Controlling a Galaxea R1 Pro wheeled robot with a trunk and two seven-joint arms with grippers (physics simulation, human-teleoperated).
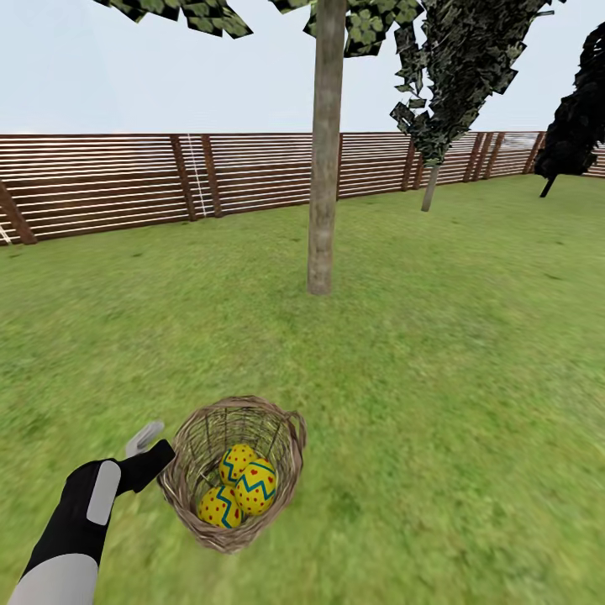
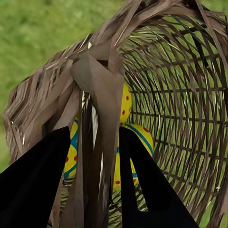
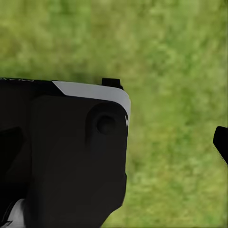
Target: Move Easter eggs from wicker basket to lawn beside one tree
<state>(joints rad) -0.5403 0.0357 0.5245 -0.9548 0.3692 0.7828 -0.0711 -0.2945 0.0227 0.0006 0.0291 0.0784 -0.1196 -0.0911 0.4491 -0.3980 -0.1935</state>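
The left hand (image 2: 92, 183) is clamped on the braided rim of the wicker basket (image 1: 189, 454), one black finger on each side of the rim in the left wrist view. The basket is tilted with its mouth toward the head camera and appears lifted, though contact with the lawn (image 1: 437, 378) cannot be confirmed. All three Easter eggs (image 1: 239, 489) lie inside against the lower wall, touching one another. The step in hand appears to be carrying the loaded basket toward the tree (image 1: 323, 193), which stands beyond it, well short of the fence (image 1: 101, 181). The next move calls for a steady tilt so no egg rolls out early. The weave is open, brown and stiff; the eggs are smooth, yellow, with blue zigzags and red dots. The right hand's fingers are apart.
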